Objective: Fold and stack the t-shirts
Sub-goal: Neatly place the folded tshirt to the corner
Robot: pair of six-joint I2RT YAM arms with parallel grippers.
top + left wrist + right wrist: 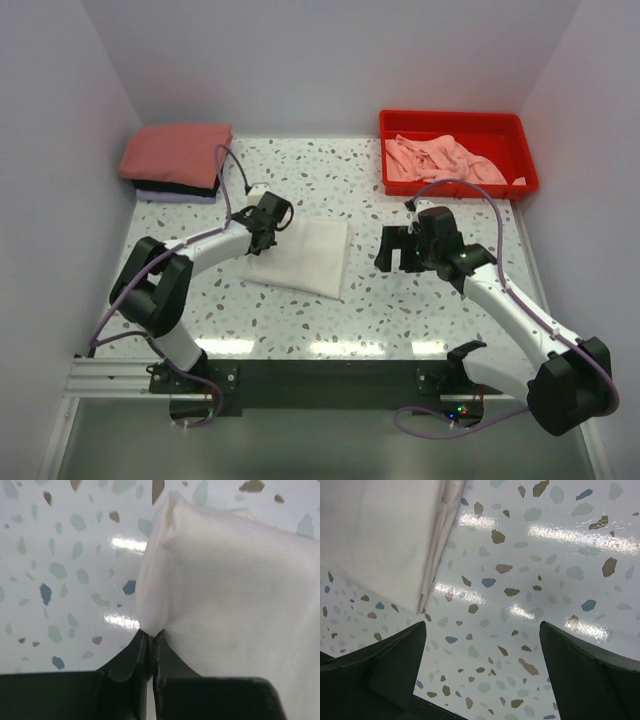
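Note:
A pale t-shirt [303,257] lies folded into a rectangle on the middle of the table. My left gripper [262,236] sits partway along its left edge, shut on a pinch of the fabric edge [155,615]; the jaws [152,636] meet with cloth bulging just beyond them. My right gripper [393,255] hovers to the right of the shirt, open, with only bare table between its fingers [482,635]. The shirt's layered edge [432,555] shows at the upper left of the right wrist view. Folded salmon-red [175,152], black [180,186] and lavender [172,197] t-shirts are stacked at the back left.
A red plastic tray [520,150] stands at the back right with crumpled light pink t-shirts [440,160] in it. White walls close in the speckled table [400,310] on three sides. A cable loops over the stack's right edge [225,165].

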